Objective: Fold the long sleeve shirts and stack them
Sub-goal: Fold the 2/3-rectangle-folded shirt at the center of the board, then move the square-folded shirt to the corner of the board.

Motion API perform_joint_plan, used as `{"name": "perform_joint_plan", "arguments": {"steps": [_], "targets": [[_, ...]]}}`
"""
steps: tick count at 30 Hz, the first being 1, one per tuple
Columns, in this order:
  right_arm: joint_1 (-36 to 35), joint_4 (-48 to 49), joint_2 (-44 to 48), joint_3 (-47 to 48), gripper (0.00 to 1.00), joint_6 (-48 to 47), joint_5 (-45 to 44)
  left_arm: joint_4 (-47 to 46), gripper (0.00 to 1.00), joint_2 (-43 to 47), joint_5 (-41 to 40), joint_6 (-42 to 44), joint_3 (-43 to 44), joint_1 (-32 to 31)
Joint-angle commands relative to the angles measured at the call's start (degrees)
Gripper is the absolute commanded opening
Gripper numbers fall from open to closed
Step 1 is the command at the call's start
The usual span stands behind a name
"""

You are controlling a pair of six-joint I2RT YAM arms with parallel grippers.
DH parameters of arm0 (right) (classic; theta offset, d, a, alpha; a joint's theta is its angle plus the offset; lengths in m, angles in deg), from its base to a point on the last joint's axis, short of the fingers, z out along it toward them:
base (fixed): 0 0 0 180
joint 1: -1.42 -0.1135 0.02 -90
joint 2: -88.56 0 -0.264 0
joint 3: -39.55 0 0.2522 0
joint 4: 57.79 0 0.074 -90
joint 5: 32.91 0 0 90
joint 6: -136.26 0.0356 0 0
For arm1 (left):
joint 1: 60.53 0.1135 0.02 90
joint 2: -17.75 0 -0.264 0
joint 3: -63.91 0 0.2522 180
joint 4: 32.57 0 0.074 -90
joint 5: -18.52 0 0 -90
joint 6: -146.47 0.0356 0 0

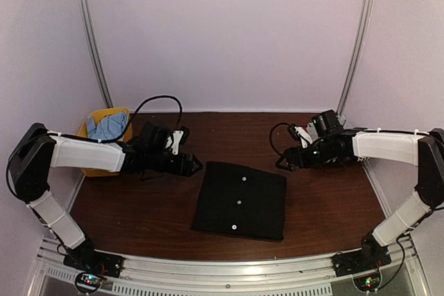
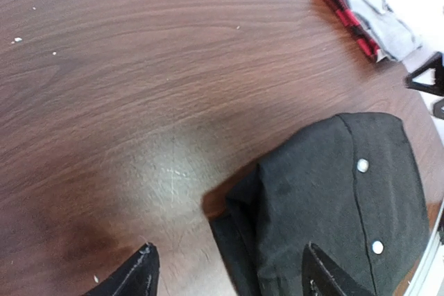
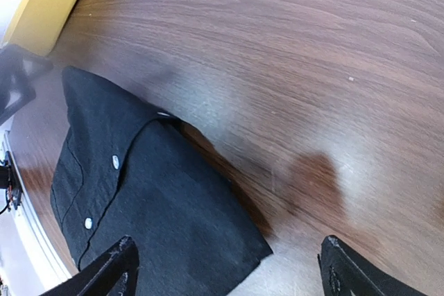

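**Both grippers open beside the folded shirt**

Well to the far left of the folded shirt (image 1: 239, 200), at the table's (image 1: 139, 213) back corner, stands a yellow basket (image 1: 89, 124) with a blue cloth (image 1: 109, 127) in it.

The left gripper (image 1: 191, 164) is just beside the shirt's far left corner. In its wrist view its fingers (image 2: 139, 276) stand wide apart, with only the shirt's edge and bare wood seen between them; it has hold of nothing.

The shirt, dark with a row of three white buttons facing up, lies flat as a neat rectangle on the middle of the brown table, towards the near edge.

The right gripper (image 1: 284, 161) is just off the shirt's far right corner. Its fingers (image 3: 118, 263) are spread wide too, the shirt's corner showing below and between them, and nothing is gripped.
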Motion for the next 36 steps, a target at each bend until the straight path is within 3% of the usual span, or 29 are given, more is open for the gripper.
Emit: {"name": "perform_joint_plan", "arguments": {"steps": [1, 5, 9, 10, 16, 22, 29, 36], "targets": [[-0.81, 1.99, -5.02, 4.98, 0.91, -2.02, 6.91, -16.54, 0.71, 8.31, 2.48, -2.80, -9.93, 0.40], [-2.40, 0.51, -11.80, 10.18, 0.93, -4.53, 9.69, -27.67, 0.74, 14.60, 8.30, -4.99, -20.10, 0.40], [-3.49, -2.02, -17.43, 15.16, 0.94, -6.59, 10.89, -30.48, 0.96, 19.61, 9.86, -5.61, -25.49, 0.31], [-3.78, -2.50, -18.70, 16.04, 0.95, -7.18, 11.08, -30.94, 0.98, 20.71, 10.27, -5.83, -26.53, 0.31], [-5.66, -5.98, -24.69, 20.87, 1.00, -10.58, 12.04, -32.26, 0.98, 23.85, 13.67, -7.36, -29.67, 0.27], [-6.15, -6.50, -28.97, 22.24, 1.00, -12.95, 15.77, -32.78, 0.98, 24.38, 12.44, -6.31, -31.68, -4.20], [-6.76, -9.21, -32.07, 23.09, 0.99, -15.69, 17.04, -32.53, 0.98, 18.36, 8.72, -3.28, -30.02, -11.73], [-7.35, -8.07, -31.89, 19.60, 0.93, -15.70, 19.82, -29.49, 0.95, 11.49, 3.93, -1.26, -25.93, -17.65]]}}
